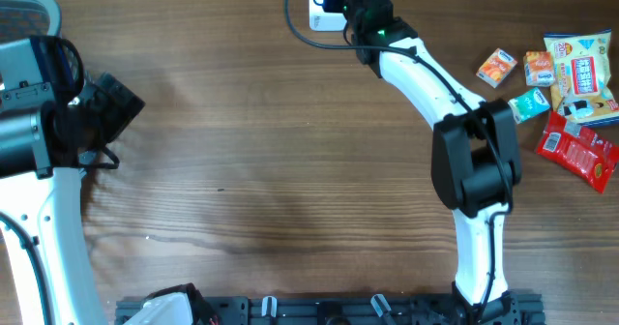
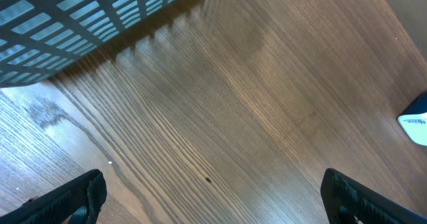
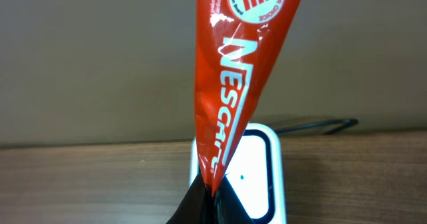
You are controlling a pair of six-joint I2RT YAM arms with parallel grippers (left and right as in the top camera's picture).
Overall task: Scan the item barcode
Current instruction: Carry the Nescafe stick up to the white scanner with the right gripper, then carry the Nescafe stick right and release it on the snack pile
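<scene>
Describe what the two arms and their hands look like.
Both arms have smooth white links with black joint housings. The right arm shows a small green light. The left arm carries a grey cylindrical section and a thin black cable. The left hand has black fingers; the right hand is black too.

Wooden table (image 1: 242,170): snack packets (image 1: 578,78) right, scanner (image 1: 317,15) far edge, basket (image 1: 27,15) left.

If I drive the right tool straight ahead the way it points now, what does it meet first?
Most likely the white scanner, standing just beyond the red Nescafe sachet pinched in the right tool. The sachet would touch it first; the gap is hard to judge.
</scene>
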